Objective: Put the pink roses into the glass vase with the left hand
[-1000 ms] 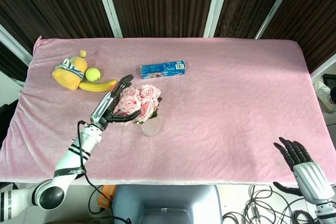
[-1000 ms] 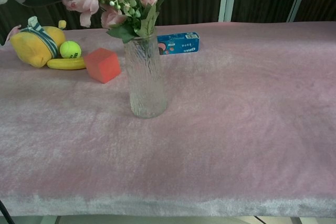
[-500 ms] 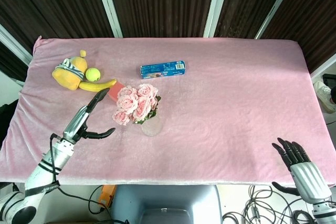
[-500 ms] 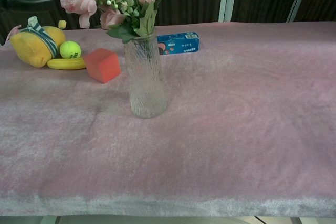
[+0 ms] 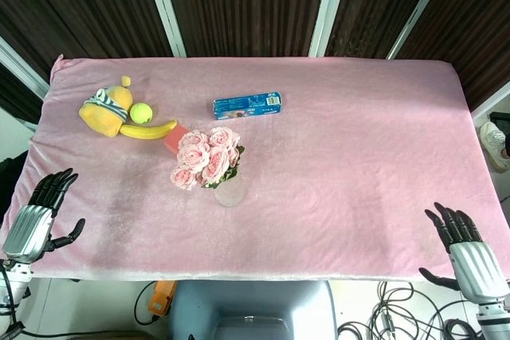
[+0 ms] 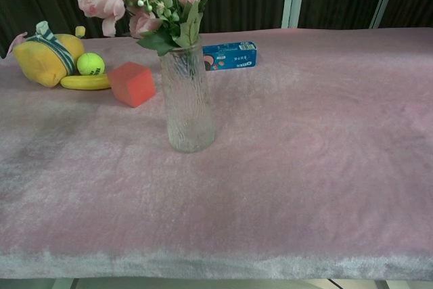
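Now left hand [image 5: 36, 216] has withdrawn (roses [image 5: 205, 157] stay).

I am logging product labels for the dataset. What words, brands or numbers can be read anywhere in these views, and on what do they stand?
Blue box: it carries white print and a small picture, and the brand name reads "Oreo" in the chest view, but the smaller lettering is too small and blurred to read in either view.
Tennis ball: it carries dark print, too small to read.
Nothing else shows any text: none on the glass vase, the red block or the yellow plush toy.

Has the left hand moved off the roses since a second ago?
Yes. The left hand has pulled back from the pink roses to the table's near-left edge, away from the glass vase.
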### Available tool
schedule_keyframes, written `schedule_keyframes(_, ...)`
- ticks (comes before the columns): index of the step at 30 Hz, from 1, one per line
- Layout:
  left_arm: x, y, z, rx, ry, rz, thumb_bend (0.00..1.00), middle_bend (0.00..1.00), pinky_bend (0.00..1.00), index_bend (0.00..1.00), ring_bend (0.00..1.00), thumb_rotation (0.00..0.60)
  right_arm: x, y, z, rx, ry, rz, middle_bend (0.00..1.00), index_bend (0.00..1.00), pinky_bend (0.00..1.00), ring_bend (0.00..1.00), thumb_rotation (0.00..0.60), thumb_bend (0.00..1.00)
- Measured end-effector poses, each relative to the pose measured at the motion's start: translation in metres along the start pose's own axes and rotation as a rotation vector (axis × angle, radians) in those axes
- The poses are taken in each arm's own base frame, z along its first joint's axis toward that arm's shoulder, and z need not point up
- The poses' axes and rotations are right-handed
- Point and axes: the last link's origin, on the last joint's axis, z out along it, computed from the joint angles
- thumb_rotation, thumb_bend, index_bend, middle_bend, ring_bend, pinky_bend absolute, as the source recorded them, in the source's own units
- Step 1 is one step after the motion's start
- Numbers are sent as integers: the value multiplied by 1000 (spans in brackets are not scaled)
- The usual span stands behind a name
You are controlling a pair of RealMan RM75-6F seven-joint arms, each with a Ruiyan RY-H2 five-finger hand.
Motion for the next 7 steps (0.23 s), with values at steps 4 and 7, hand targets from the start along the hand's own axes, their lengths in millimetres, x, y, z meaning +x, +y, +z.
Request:
schedule_keyframes(4,-11,-6,-9,23,14,96,398,0,0,0,0,600,-1,1,1,-25,9,-7,0,0,0,0,600,212)
schedule_keyframes(7,-20,-8,-16,33,25,163,398,0,0,0,0,600,-1,0,1,-22,11,-7,0,0,0,0,600,213)
